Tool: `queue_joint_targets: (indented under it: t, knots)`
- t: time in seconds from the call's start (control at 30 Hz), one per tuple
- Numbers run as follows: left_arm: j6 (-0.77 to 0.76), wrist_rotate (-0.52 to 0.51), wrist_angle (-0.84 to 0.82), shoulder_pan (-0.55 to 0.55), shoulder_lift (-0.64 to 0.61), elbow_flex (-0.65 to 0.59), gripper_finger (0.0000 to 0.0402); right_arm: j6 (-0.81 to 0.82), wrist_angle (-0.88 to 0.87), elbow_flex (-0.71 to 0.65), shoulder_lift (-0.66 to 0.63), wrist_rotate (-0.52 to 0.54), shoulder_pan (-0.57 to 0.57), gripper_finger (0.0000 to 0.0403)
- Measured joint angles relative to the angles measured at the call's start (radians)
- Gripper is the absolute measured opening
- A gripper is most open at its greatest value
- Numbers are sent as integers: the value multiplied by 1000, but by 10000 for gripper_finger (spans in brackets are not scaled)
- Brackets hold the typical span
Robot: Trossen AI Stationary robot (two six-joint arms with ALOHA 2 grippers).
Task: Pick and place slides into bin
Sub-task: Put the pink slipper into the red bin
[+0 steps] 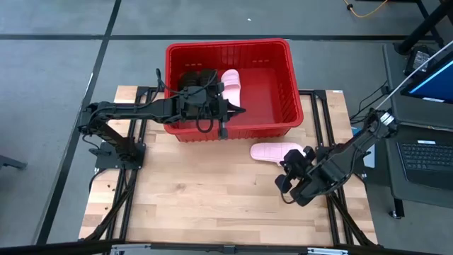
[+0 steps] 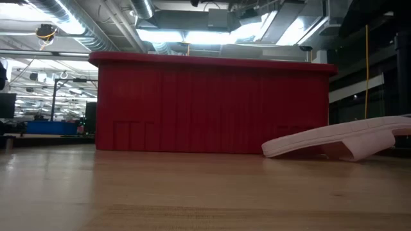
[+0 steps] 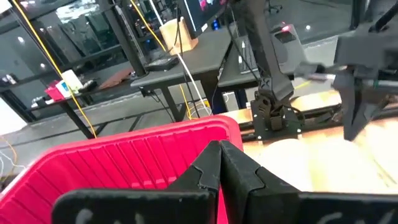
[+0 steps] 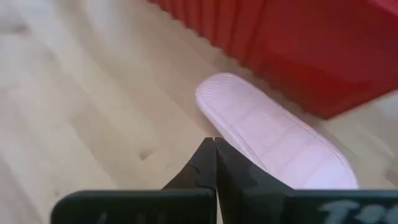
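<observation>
The red bin (image 1: 283,78) stands at the table's far middle; it also shows in the low view (image 2: 212,106). Inside lie one pink slide (image 1: 231,85) and black slides (image 1: 192,76), partly hidden by my left arm. My left gripper (image 1: 237,111) is shut and empty, over the bin's near wall (image 3: 124,162). A second pink slide (image 1: 272,151) lies sole up on the table, just in front of the bin, raised on its strap (image 2: 343,149). My right gripper (image 4: 215,146) is shut, well above the table near this slide. My right gripper's shut fingertips stand well above and clear of the pink slide on the table, slanting down from the table's near right. They do not touch it.
Bare wooden tabletop (image 1: 191,191) lies to the left of and in front of the loose slide. A laptop (image 1: 428,152) and a desk stand beyond the table's right edge. The arms' bases sit at the table's left and right edges.
</observation>
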Motion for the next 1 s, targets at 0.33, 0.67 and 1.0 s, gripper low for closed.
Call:
queue_joint_targets:
  t: [0.33, 0.67, 1.0]
  knots:
    - [10, 75, -181, 1, -49, 0, 2, 386, -146, 233, 281, 80, 90, 0]
    - [26, 207, -268, 1, -127, 0, 2, 861, -285, 234, 534, 121, 171, 0]
    - [37, 209, -314, 1, -149, 0, 2, 918, -291, 234, 611, 15, 155, 0]
